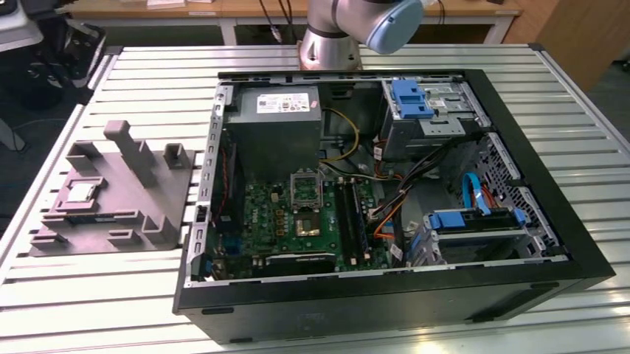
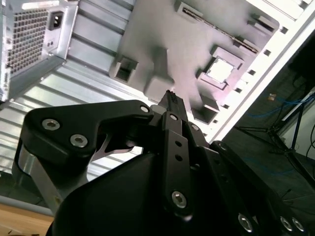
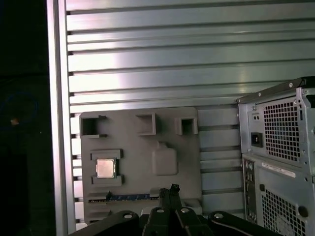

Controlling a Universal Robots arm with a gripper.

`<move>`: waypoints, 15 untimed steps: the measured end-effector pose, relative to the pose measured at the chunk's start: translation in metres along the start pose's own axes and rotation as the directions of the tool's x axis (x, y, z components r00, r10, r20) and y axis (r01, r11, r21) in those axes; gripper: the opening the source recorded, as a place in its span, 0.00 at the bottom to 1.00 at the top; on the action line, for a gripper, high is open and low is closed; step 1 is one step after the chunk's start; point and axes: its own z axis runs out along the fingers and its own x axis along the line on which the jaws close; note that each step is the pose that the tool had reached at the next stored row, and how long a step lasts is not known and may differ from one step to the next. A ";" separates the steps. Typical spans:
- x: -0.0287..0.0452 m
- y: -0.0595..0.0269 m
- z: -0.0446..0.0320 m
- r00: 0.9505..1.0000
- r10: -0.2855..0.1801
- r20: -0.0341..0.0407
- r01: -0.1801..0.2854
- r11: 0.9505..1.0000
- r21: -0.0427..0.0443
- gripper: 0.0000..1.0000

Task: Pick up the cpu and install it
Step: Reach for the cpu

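Note:
The cpu (image 1: 79, 193) is a small silvery square lying flat in a recess of the grey moulded tray (image 1: 162, 199) on the exterior view's left. It also shows in both wrist views, the cpu (image 3: 106, 168) framed by raised tabs and the cpu (image 2: 220, 69) in its pocket. My gripper (image 3: 172, 190) hangs well above the tray (image 3: 138, 135), off to one side of the chip and apart from it. Its black fingertips (image 2: 171, 97) meet, shut with nothing between them.
An open computer case (image 1: 394, 184) stands beside the tray on the slatted metal table (image 1: 118, 74), with the green motherboard (image 1: 295, 221) and its socket (image 1: 305, 189) inside. The case's rear panel (image 3: 280, 147) is near the tray. A memory stick (image 3: 130, 196) lies in a tray slot.

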 end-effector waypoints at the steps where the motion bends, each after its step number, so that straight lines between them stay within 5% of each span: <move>1: 0.0045 -0.0003 0.0004 1.000 0.000 0.000 0.000 1.000 0.000 0.11; 15: 0.0634 -0.0042 0.0057 1.000 0.000 -0.006 0.000 1.000 0.000 0.11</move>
